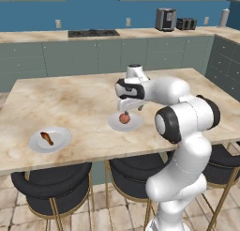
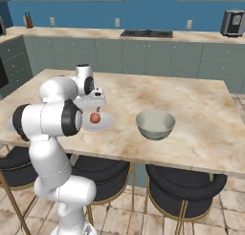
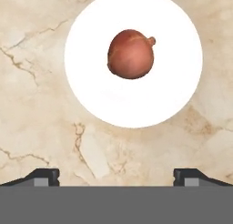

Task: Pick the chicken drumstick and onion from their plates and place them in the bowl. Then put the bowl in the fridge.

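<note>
Jaws spread wide above one onion (image 3: 131, 53); two plates (image 1: 50, 140), one bowl (image 2: 155, 124).

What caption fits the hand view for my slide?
Open pincer above the marble table, with the onion resting on its white plate ahead.

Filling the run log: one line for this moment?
tool open above onion | onion on plate | drumstick on other plate | bowl empty
</note>
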